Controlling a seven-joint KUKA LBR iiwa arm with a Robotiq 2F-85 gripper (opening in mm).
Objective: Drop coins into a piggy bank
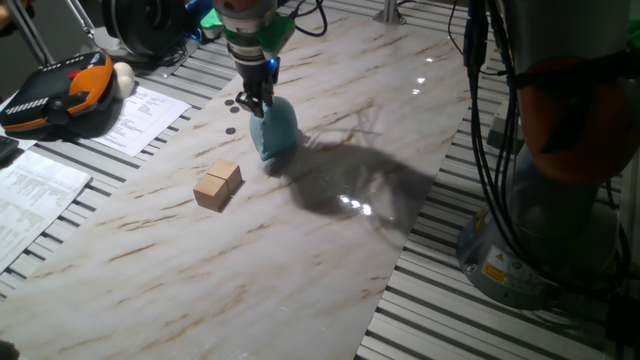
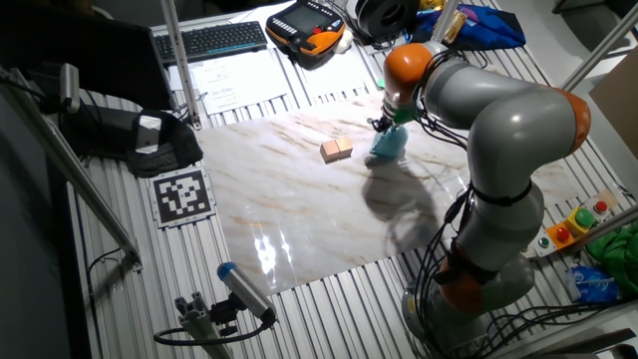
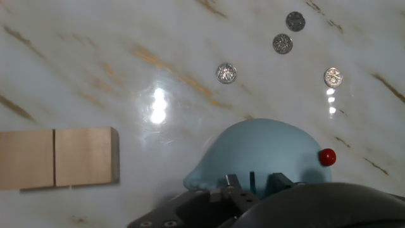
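Risk is judged to lie in alignment: the piggy bank [image 3: 266,152] sits directly under the jaws, which are partly open, though whether they are moving cannot be told. Four coins [image 3: 226,73] lie beyond it on the table [image 3: 95,63]; a coin released off-slot would bounce away.

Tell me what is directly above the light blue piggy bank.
The two-finger gripper hangs right over the light blue dome-shaped piggy bank. Its fingers cover the bank's top, so any slot or held coin cannot be seen.
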